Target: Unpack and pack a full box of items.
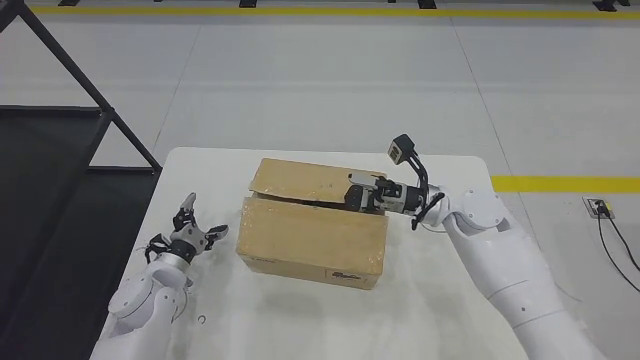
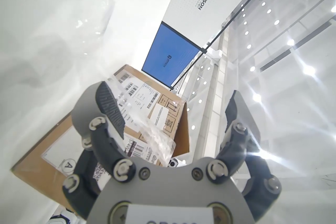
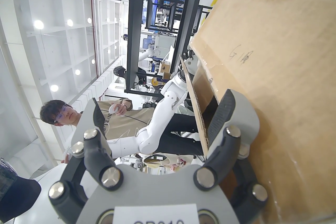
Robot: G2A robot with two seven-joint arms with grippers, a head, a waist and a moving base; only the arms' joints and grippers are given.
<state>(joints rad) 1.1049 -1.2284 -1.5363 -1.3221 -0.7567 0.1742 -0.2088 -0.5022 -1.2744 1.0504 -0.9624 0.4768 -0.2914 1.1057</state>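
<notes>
Well, R gripper (image 1: 352, 197) spread at box (image 1: 310, 240) flap (image 1: 300, 180) edge.

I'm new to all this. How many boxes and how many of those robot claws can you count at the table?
Cardboard box: 1
Grippers: 2, the left gripper and the right gripper
Total: 3

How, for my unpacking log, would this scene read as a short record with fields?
Box: cardboard box on the white table, top partly open
Left gripper: left gripper open, empty, beside the box, apart from it
Right gripper: right gripper open at the rear flap, a flap edge between its fingers, not clamped
Contents: cannot tell
</notes>
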